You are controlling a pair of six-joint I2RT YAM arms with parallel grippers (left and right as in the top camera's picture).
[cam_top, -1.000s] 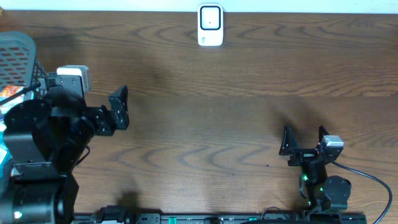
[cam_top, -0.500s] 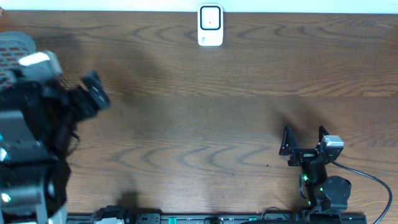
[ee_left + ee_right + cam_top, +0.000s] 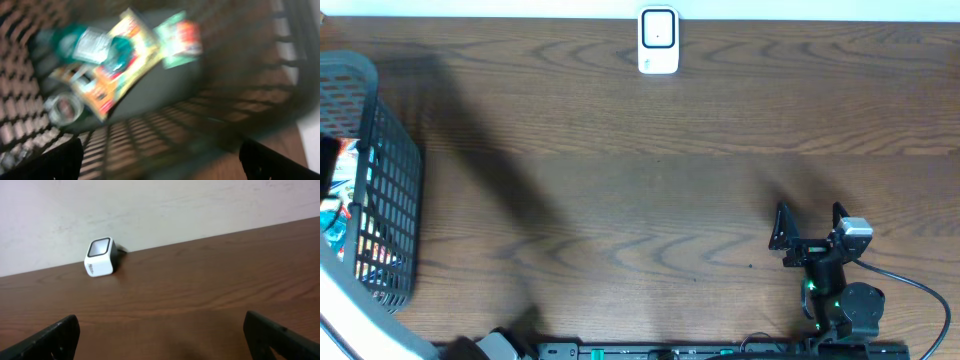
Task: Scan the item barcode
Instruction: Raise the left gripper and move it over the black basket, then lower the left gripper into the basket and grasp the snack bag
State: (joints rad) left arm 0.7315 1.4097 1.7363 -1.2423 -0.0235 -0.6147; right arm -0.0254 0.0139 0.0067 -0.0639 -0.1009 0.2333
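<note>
The white barcode scanner (image 3: 658, 42) stands at the table's far edge, also seen in the right wrist view as the scanner (image 3: 101, 257) by the wall. Items lie in the dark mesh basket (image 3: 390, 190) at the left. The blurred left wrist view looks down on a yellow-orange packet (image 3: 120, 60), a green packet (image 3: 180, 37), a teal bottle (image 3: 90, 45) and a tape roll (image 3: 62, 107). My left gripper (image 3: 160, 165) hangs open above them, holding nothing; it is outside the overhead view. My right gripper (image 3: 810, 225) rests open at the near right, empty.
The basket wall (image 3: 240, 100) rises between the items and the wooden table (image 3: 650, 200). The right arm's base and cable (image 3: 910, 285) sit at the front right edge. A pale wall (image 3: 160, 205) backs the table behind the scanner.
My left arm has swung left and mostly out of the overhead view, over the basket, which now shows uncovered. The right arm has not moved.
</note>
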